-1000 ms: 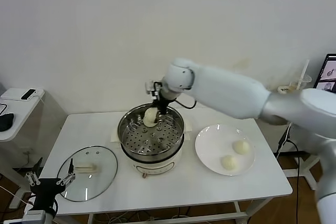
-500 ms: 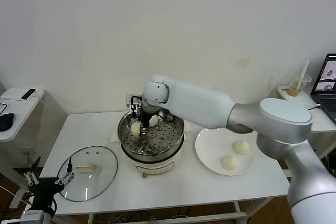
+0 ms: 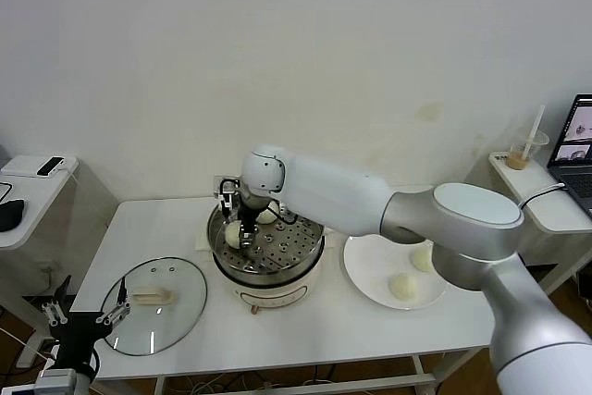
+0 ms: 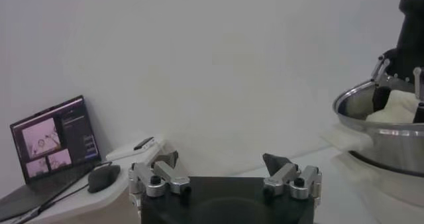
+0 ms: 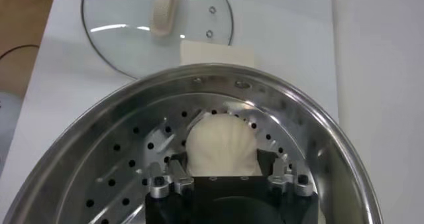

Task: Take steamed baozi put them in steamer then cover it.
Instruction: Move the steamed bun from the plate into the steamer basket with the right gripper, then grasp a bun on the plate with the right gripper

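My right gripper (image 3: 242,230) reaches into the left side of the steamer (image 3: 277,277) and is letting go of a baozi (image 3: 232,235). In the right wrist view the gripper (image 5: 222,163) has a finger on each side of this baozi (image 5: 220,142), which rests low on the perforated tray (image 5: 119,172). A second baozi (image 3: 267,216) lies at the back of the tray. Two more baozi (image 3: 400,286) lie on the white plate (image 3: 370,261). The cover (image 3: 176,316) lies flat on the table, left of the steamer, handle up. My left gripper (image 3: 83,326) is parked open near the table's front left corner.
A low side table with a phone (image 3: 48,166) and a mouse stands at the left. A cup with a straw (image 3: 520,156) and a laptop (image 3: 580,131) are at the far right. The cover also shows in the right wrist view (image 5: 119,13), beyond the steamer rim (image 5: 318,122).
My right gripper has carried the baozi from the steamer's back rim leftward and down onto the left part of the tray. The left arm has not moved.
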